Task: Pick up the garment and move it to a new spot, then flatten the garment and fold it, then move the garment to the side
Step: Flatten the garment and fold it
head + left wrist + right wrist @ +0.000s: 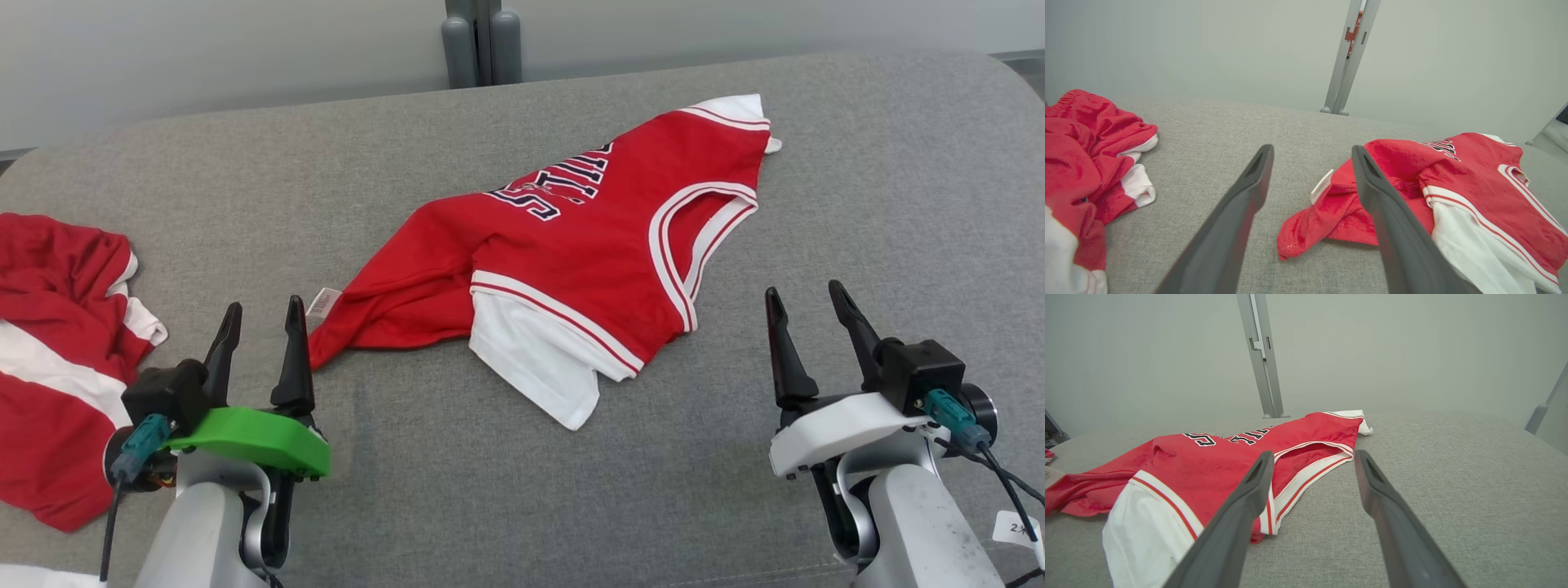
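A red jersey [588, 245] with white trim and dark lettering lies crumpled on the grey padded table, its white sleeve toward me. The same jersey [1453, 179] reaches into the left wrist view at the right, and the jersey [1216, 465] spreads left of centre in the right wrist view. My left gripper [260, 322] stands open near the jersey's lower left corner and white tag, apart from it. At the lower right my right gripper [808, 306] is open too, a short way right of the jersey's neck opening. Nothing sits between either pair of fingers.
A second red and white garment [57, 351] lies bunched at the table's left edge, also visible as the second garment [1090, 159] in the left wrist view. A grey post [482, 41] stands behind the table's far edge. Bare grey surface [898, 204] lies to the right.
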{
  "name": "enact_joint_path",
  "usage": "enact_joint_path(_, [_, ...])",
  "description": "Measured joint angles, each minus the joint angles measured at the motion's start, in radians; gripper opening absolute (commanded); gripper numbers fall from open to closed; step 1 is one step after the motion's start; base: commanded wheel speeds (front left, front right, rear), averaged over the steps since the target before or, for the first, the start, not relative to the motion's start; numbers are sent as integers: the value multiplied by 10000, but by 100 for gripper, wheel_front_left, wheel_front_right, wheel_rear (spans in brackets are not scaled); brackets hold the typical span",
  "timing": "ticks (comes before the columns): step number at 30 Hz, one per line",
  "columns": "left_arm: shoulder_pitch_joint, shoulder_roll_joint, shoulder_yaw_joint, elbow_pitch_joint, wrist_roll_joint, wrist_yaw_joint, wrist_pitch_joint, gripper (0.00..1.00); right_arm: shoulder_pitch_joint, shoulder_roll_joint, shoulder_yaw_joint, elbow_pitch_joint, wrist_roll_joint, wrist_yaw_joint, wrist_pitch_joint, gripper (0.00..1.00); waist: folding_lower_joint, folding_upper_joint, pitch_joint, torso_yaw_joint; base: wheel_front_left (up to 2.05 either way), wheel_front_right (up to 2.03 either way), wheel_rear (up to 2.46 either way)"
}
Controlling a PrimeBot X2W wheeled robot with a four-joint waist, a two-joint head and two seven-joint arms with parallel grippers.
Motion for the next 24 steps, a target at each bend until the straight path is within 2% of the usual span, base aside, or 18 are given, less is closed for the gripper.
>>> enact_joint_path(8, [1360, -426, 1030, -2157, 1430, -570, -2, 100, 177, 2, -63, -67, -180, 0, 155, 100, 0, 0, -346, 216, 0, 0, 0])
enact_joint_path(15, [2076, -621, 1354, -2510, 1860, -681, -4, 100, 465, 0, -261, -58, -337, 0, 226, 100, 0, 0, -721, 389, 0, 0, 0])
enact_joint_path(24, [2398, -681, 1260, -2383, 1900, -692, -4, 100, 700, 0, -314, -12, -274, 0, 228, 100, 0, 0, -912, 567, 0, 0, 0])
